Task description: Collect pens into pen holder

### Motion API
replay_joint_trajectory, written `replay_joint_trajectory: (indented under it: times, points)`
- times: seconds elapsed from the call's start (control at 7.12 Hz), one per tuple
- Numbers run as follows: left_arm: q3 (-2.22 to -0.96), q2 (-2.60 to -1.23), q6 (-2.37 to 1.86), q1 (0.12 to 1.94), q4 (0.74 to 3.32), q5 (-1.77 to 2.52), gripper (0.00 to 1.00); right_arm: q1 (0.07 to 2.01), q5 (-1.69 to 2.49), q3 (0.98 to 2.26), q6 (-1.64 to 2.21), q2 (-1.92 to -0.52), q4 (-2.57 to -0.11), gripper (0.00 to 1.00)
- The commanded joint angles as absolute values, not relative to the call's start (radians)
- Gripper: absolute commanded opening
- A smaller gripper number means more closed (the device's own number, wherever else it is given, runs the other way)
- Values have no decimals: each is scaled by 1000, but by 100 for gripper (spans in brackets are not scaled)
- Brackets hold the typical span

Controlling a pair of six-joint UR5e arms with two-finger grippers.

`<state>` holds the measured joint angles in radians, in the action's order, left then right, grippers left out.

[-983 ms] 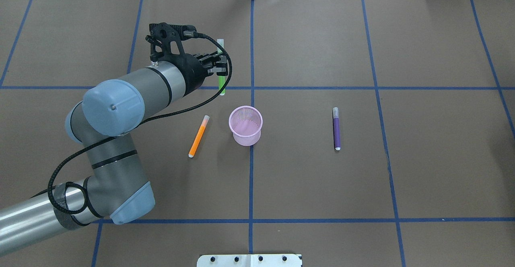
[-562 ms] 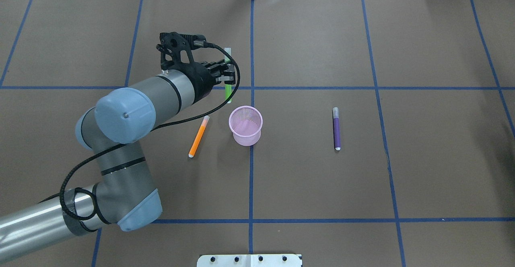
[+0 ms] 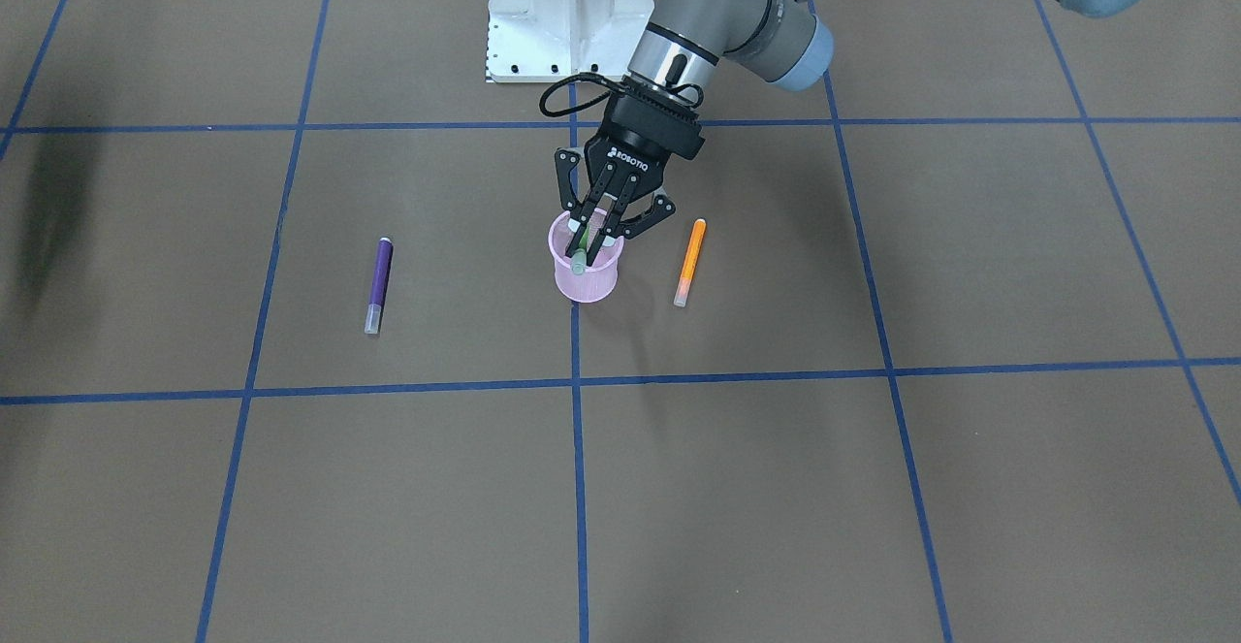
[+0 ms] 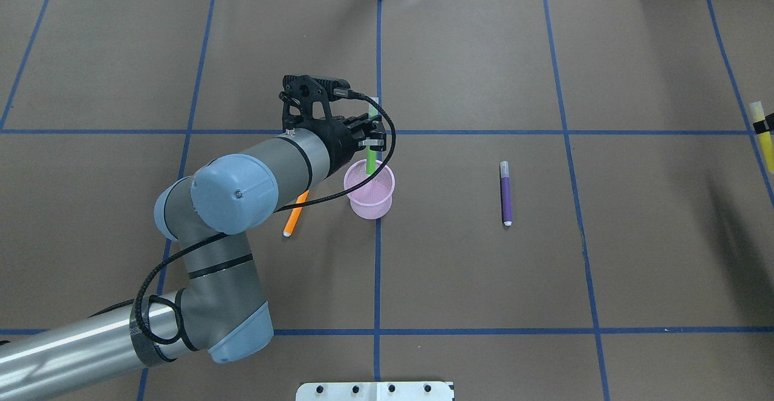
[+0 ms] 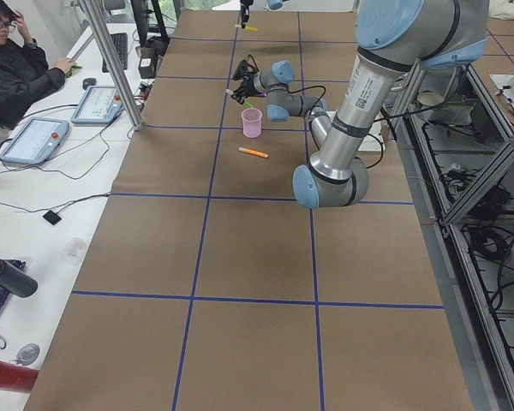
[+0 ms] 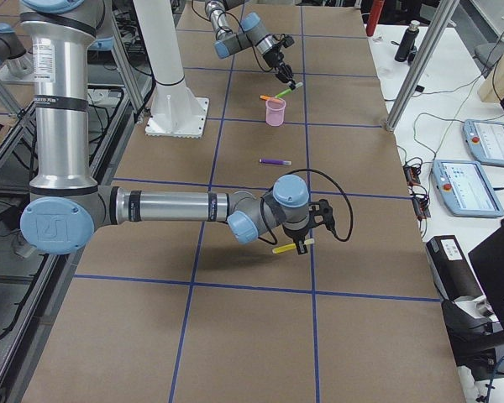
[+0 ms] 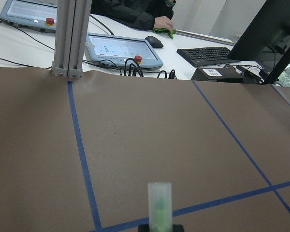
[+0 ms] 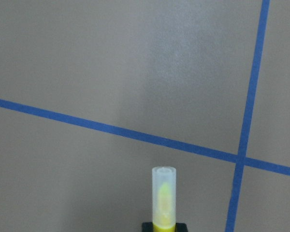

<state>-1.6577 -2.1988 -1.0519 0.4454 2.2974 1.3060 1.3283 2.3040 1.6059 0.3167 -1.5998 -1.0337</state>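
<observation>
Left gripper [image 4: 370,140]: jaws closed narrow on the green pen [image 4: 370,164], gripping it about mid-barrel. The pen is off the table and tilted. Its whitish cap end points away from the robot; the other end sits over the mouth of the pink mesh pen holder [image 4: 372,209]. Side views put the pen above the rim, not inside.

Holder stands upright on a blue tape line of the brown table cover [image 4: 484,268]. Orange pen [image 3: 689,262] lies flat just beside the holder on the robot's left. Purple pen [image 4: 505,193] lies flat, well apart on the robot's right.

Right gripper [image 6: 301,243]: clamped on the yellow pen [image 6: 284,248], which is held roughly level above the table, well apart from the holder.
</observation>
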Motion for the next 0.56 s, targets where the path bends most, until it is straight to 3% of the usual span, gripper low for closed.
replay_joint_trajectory:
  times: [0.0, 0.42]
  points:
    - [-1625, -2200, -1052, 424, 2313, 1277, 0, 1328, 2312, 1687, 410, -1595, -1032, 0]
    - [-1620, -2186, -1051, 385, 2319, 1258, 0, 1328, 2313, 1723, 414, -1597, -1031, 0]
